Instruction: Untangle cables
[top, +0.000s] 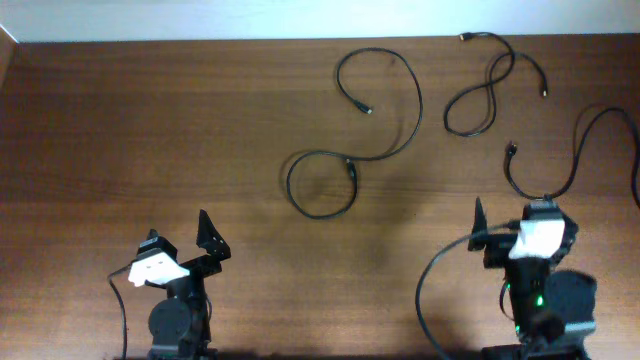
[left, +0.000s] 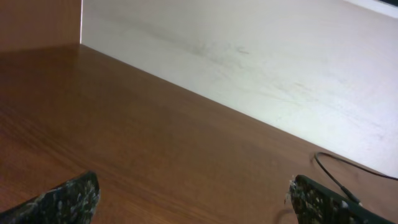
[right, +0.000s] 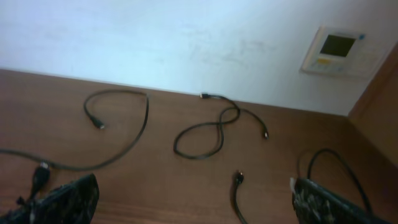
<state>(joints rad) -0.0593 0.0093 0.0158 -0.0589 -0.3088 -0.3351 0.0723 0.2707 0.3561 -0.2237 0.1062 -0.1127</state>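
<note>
Three thin black cables lie apart on the wooden table. A long cable (top: 415, 100) curls from the back centre into a loop (top: 320, 190) at mid-table. A figure-eight cable (top: 490, 90) lies at the back right. A third cable (top: 575, 160) curves from its plug (top: 511, 150) to the right edge. My left gripper (top: 178, 228) is open and empty at the front left. My right gripper (top: 510, 215) is open and empty at the front right, just short of the third cable. The right wrist view shows the long cable (right: 146, 118), the figure-eight cable (right: 217, 122), the plug (right: 238, 177) and my open jaws (right: 193, 199). In the left wrist view my jaws (left: 193, 199) are open over bare wood.
A pale wall (left: 249, 56) runs along the table's far edge. A wall control panel (right: 337, 50) hangs at the back right. A wooden side panel (left: 37, 25) stands at the far left corner. A bit of cable (left: 336, 171) shows by the left gripper's right finger.
</note>
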